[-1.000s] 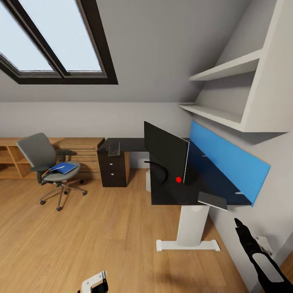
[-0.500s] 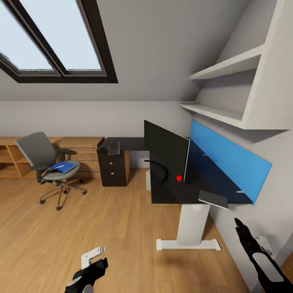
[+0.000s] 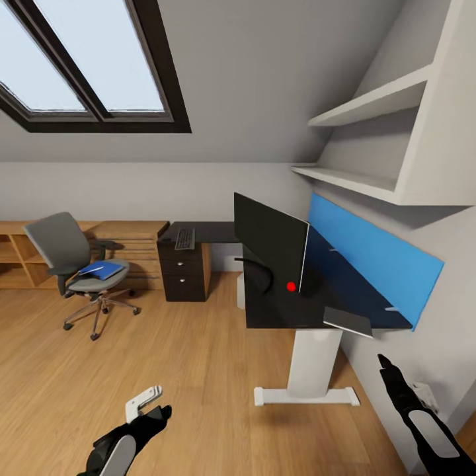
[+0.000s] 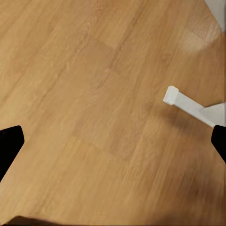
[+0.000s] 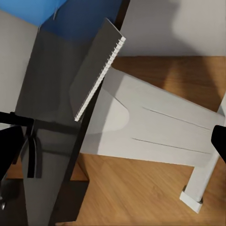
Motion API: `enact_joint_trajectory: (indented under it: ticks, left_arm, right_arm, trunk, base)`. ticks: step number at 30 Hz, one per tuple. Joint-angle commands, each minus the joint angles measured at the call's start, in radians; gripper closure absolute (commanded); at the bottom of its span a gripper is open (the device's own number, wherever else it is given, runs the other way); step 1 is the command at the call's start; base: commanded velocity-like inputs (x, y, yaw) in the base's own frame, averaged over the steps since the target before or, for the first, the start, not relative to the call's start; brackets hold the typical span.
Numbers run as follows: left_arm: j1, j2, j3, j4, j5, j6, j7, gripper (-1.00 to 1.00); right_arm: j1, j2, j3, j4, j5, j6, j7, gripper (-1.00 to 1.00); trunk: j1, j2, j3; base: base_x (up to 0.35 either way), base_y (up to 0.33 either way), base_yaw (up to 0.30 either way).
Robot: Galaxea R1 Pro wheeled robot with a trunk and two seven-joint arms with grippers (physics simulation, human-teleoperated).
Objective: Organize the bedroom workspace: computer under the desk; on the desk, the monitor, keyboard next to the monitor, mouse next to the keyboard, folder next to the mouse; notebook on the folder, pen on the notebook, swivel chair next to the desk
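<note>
while the robot faces the bedroom corner, the black worktop carries the monitor standing near its middle, the keyboard at the far end above the drawers, and the notebook jutting over the near edge. across the room the blue folder lies on the swivel chair. left end effector hangs over bare floor, fingers apart. right end effector sits low beside the worktop leg, also spread open.
</note>
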Motion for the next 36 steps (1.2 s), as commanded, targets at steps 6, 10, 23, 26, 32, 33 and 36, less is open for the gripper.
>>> enact_joint_trajectory:
  ticks: [6, 10, 23, 26, 32, 33, 36]
  left_arm:
    - [-0.001, 0.005, -0.004, -0.020, 0.011, 0.001, 0.011, -1.00]
    - [-0.001, 0.005, -0.006, -0.025, 0.011, 0.002, 0.011, -1.00]
    - [-0.001, 0.004, -0.008, -0.063, 0.017, 0.004, 0.012, -1.00]
    - [-0.001, 0.004, -0.009, -0.063, 0.017, 0.004, 0.012, -1.00]
    - [-0.001, 0.004, -0.010, -0.064, 0.015, 0.004, 0.014, -1.00]
    - [-0.001, 0.004, -0.011, -0.064, 0.015, 0.004, 0.014, -1.00]
    - [-0.002, 0.004, -0.011, -0.064, 0.014, 0.003, 0.014, -1.00]
  right_arm:
    - [-0.001, 0.001, 0.000, -0.001, -0.011, -0.002, 0.005, -1.00]
    - [-0.001, 0.001, 0.000, -0.001, -0.011, -0.002, 0.005, -1.00]
    - [-0.001, 0.000, -0.001, -0.002, -0.010, -0.001, 0.004, -1.00]
    - [-0.001, 0.000, -0.001, -0.002, -0.010, -0.001, 0.005, -1.00]
    - [-0.001, -0.001, -0.002, -0.001, -0.011, -0.001, 0.004, -1.00]
    - [-0.001, 0.000, -0.003, -0.001, -0.011, -0.001, 0.004, -1.00]
    - [-0.001, 0.000, -0.004, -0.001, -0.011, -0.001, 0.004, -1.00]
  trunk:
    - [0.023, -0.043, -0.020]
    - [0.039, -0.071, -0.033]
    - [0.088, -0.162, -0.073]
    - [0.100, -0.183, -0.083]
    - [0.123, -0.225, -0.102]
    - [0.127, -0.232, -0.105]
    - [0.138, -0.253, -0.114]
  base:
    - [0.000, 0.000, 0.000]
    - [0.000, 0.000, 0.000]
    - [0.000, 0.000, 0.000]
    - [0.000, 0.000, 0.000]
    - [0.000, 0.000, 0.000]
    - [0.000, 0.000, 0.000]
    - [0.000, 0.000, 0.000]
